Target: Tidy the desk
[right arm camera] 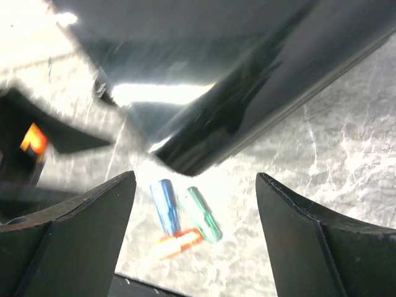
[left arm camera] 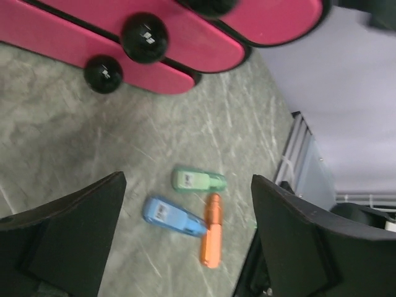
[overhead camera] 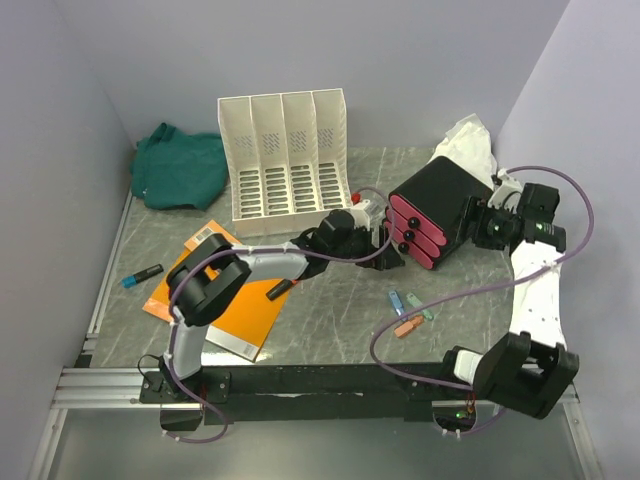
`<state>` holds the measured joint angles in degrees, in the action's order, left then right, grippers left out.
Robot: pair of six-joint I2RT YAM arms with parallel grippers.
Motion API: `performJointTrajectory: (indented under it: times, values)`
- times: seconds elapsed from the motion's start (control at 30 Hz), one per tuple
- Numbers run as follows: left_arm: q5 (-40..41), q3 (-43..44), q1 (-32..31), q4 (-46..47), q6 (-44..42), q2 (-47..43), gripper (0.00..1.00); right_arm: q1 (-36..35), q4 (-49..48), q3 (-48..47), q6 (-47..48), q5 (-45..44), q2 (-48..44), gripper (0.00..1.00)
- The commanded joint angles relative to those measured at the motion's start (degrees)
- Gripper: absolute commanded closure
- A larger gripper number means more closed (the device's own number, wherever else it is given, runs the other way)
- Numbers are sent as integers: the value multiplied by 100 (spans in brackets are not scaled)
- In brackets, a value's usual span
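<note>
Where pale lavender walls [overhead camera: 60,150] enclose it, the dark veined bench [overhead camera: 330,335] spans the whole cell floor. Right of centre stands a black drawer unit [overhead camera: 440,200] with pink fronts. The left end effector [left arm camera: 189,185], spread and empty, faces those fronts. The right end effector [right arm camera: 195,185], also spread, sits at the unit's right side. Blue [overhead camera: 395,300], green [overhead camera: 421,309] and orange sticks [overhead camera: 407,327] lie close together. Behind stand a white file sorter [overhead camera: 285,150] and a green cloth [overhead camera: 180,165].

On the desk [overhead camera: 330,340], the rack [overhead camera: 285,150] stands rear centre, cloth [overhead camera: 180,165] left of it, drawer unit [overhead camera: 430,210] right. Sticks [overhead camera: 406,327] lie before the drawer unit; folder [overhead camera: 245,320] front left.
</note>
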<state>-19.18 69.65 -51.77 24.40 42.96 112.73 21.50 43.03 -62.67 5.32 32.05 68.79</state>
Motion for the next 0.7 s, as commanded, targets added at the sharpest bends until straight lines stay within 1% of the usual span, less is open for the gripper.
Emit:
performJointTrajectory:
  times: [0.0, 0.07, 0.1, 0.17, 0.4, 0.57, 0.67]
  values:
    - [-279, 619, 132, -32, -446, 477, 16, 92, 549, 62, 1049, 810, -638, 14]
    - [-340, 883, 158, 3, -595, 627, 16, 100, 488, 255, 1260, 1152, -910, 14]
    - [-376, 971, 167, 38, -665, 776, 20, 100, 392, 325, 1278, 1398, -990, 14]
    - [-472, 1226, 184, 152, -815, 926, 22, 100, 321, 484, 1348, 1523, -1166, 14]
    - [-745, 2043, 255, 249, -938, 1681, 29, 153, 233, 625, 1428, 1690, -1395, 14]
    - [-675, 2623, 255, 118, -982, 2016, 31, 232, 189, 713, 1366, 1839, -1553, 14]
    - [-657, 2879, 272, 74, -991, 2192, 37, 267, 250, 704, 1393, 1883, -1580, 14]
